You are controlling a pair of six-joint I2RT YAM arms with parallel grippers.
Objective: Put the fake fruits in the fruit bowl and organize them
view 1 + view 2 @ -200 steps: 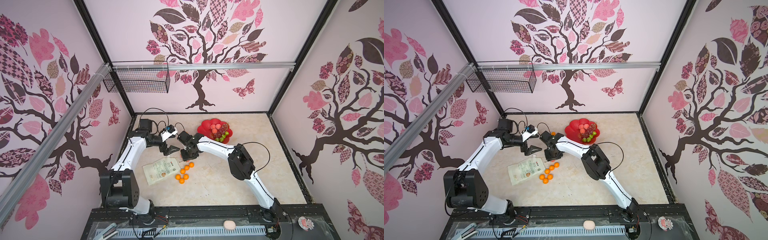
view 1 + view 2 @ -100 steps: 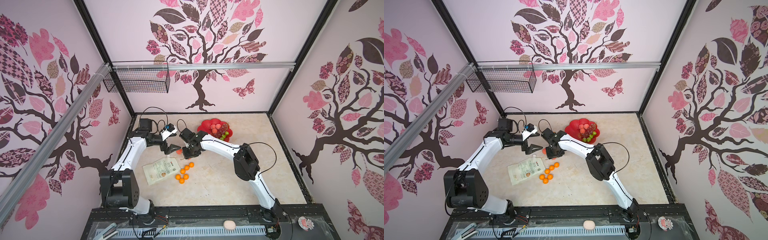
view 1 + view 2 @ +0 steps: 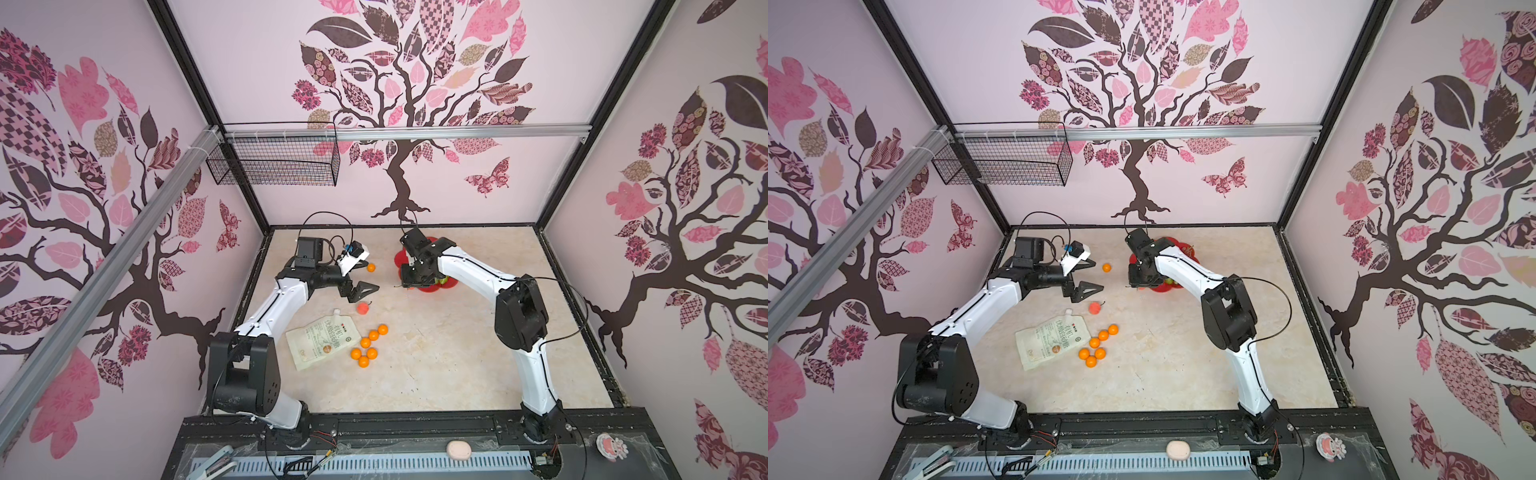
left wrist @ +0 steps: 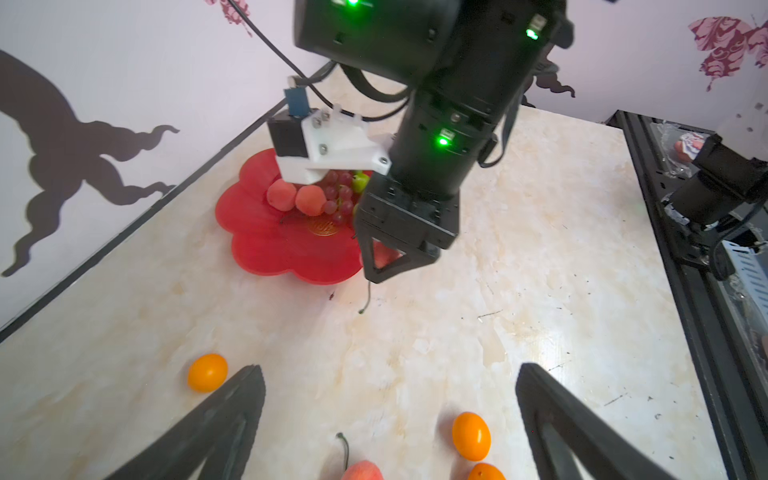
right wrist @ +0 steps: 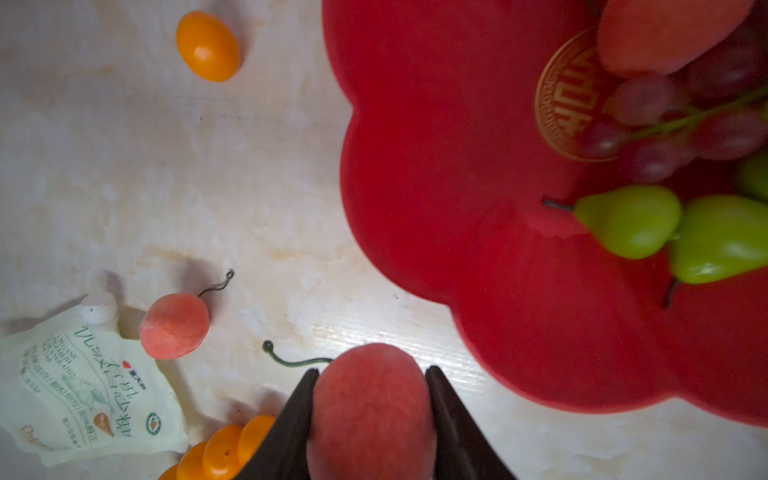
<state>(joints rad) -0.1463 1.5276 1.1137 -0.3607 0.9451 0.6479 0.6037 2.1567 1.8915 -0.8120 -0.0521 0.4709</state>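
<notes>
**Mia:** The right gripper is squeezing a peach between its two fingers. See it?

**Ben:** Yes! A second ago it was over by the left gripper, close to the oranges. Now it has swung across to the fruit bowl.

**Mia:** Is the peach over the bowl?

**Ben:** Not quite, I think. In the right wrist view it hangs just beside the red rim, above the surface. From above the arm hides it, so I can't be sure.

**Mia:** What is in the bowl?

**Ben:** Three peaches, the grapes and green pears, all on one side. The side near the gripper is bare.

**Mia:** So there is room. And the left gripper?

**Ben:** Wide open, holding nothing. It hovers over a second peach lying on the surface.

**Mia:** What is still out?

**Ben:** That peach, the oranges beside the white pouch, and a lone orange. The pouch stays out.

**Mia:** One more fruit is almost home, then. It should go a bit further in before the gripper lets go, or it may roll off the rim.
</notes>
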